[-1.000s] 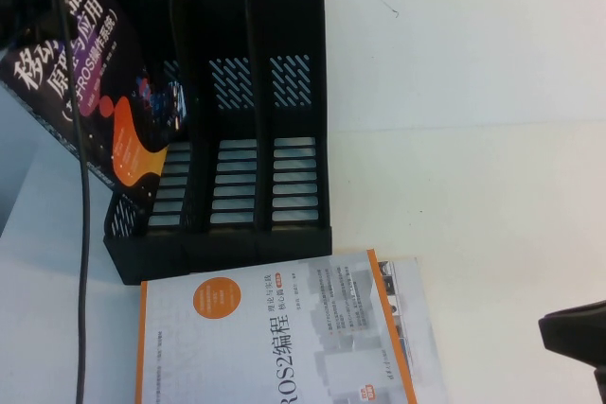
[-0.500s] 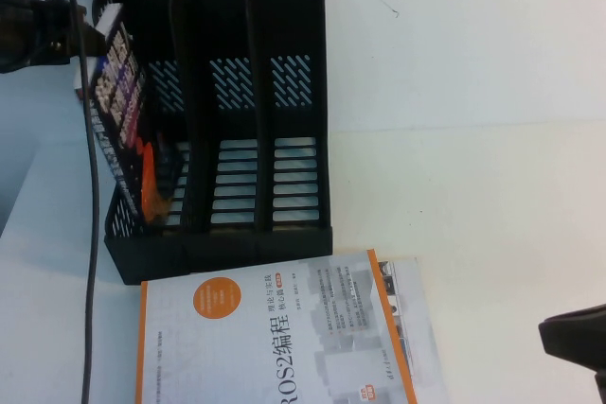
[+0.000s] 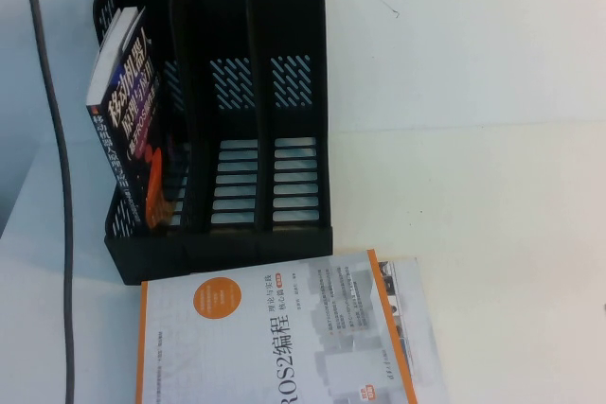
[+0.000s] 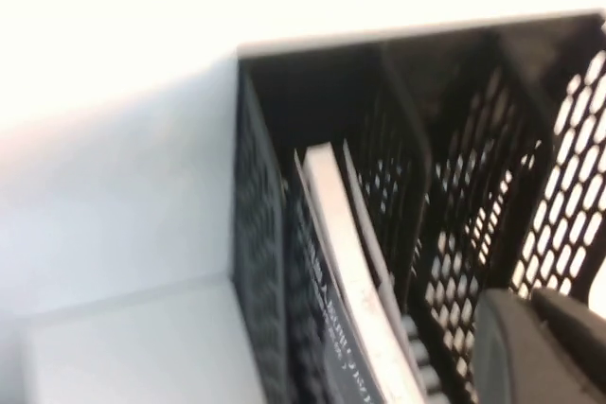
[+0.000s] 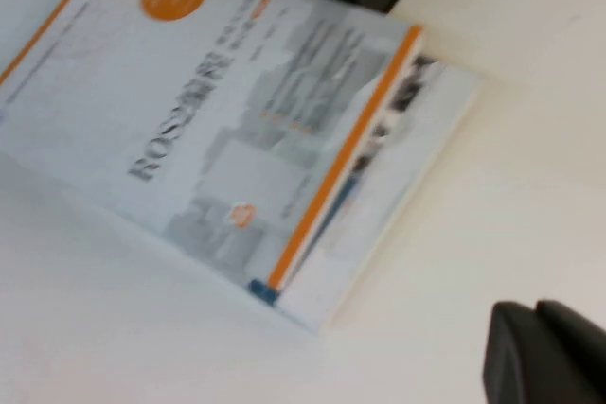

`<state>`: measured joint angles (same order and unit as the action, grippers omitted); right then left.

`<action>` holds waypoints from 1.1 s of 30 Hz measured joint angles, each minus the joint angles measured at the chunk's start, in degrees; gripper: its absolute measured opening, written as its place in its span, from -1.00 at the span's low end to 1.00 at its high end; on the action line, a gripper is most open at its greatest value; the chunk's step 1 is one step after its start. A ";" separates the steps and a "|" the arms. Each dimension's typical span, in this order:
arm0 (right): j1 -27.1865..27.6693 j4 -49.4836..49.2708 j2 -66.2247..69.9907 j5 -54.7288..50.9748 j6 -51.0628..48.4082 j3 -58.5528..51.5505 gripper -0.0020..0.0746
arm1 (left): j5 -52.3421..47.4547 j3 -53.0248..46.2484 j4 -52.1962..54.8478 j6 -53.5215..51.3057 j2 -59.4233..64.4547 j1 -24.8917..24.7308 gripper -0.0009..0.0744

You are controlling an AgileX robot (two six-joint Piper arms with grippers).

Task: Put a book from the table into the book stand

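The dark book [image 3: 123, 111] with white title characters stands in the leftmost compartment of the black book stand [image 3: 294, 16], leaning, its top sticking out above the rim. In the left wrist view the book [image 4: 341, 262] shows its white page edge inside the stand [image 4: 454, 167]. My left gripper [image 4: 532, 328] is beside the stand, apart from the book, fingers together and empty. It is out of the high view. My right gripper [image 5: 537, 347] is shut and empty over the bare table [image 3: 473, 139], right of the white book.
A white book with an orange border and orange circle [image 3: 275, 328] lies flat in front of the stand; it also shows in the right wrist view [image 5: 237, 130]. A dark cable [image 3: 59, 186] hangs down the left side.
The left gripper carried the dark book into the stand's leftmost compartment, let it go and withdrew out of the high view. The right gripper also left the high view.
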<state>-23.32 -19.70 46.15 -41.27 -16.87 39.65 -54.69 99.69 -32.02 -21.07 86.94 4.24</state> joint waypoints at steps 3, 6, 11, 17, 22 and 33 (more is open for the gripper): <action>0.00 11.06 -4.62 -0.21 6.92 1.74 -0.94 | 0.22 -0.30 2.98 0.03 -7.21 0.00 -0.96; 0.00 19.29 -10.08 -0.37 13.72 2.38 -0.94 | 2.27 -3.67 5.22 0.03 -16.80 0.00 -0.97; 0.00 22.74 -19.41 -0.63 18.58 1.90 -0.94 | 9.07 -19.48 7.31 0.03 -36.24 0.00 -0.97; 0.00 22.74 -29.20 4.42 21.26 -4.70 -0.94 | 17.74 -42.34 10.16 0.70 -62.84 0.00 -0.98; 0.00 22.74 -32.28 5.48 21.75 -11.37 -0.94 | 18.48 -55.37 11.96 5.41 -77.40 0.00 -0.98; 0.00 22.64 -32.93 6.68 22.50 -18.89 -0.94 | 12.55 -64.12 7.03 9.09 -82.71 0.00 -0.98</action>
<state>-23.32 2.94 13.22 -34.59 5.62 20.76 -42.14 35.56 -24.99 -11.98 4.23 4.24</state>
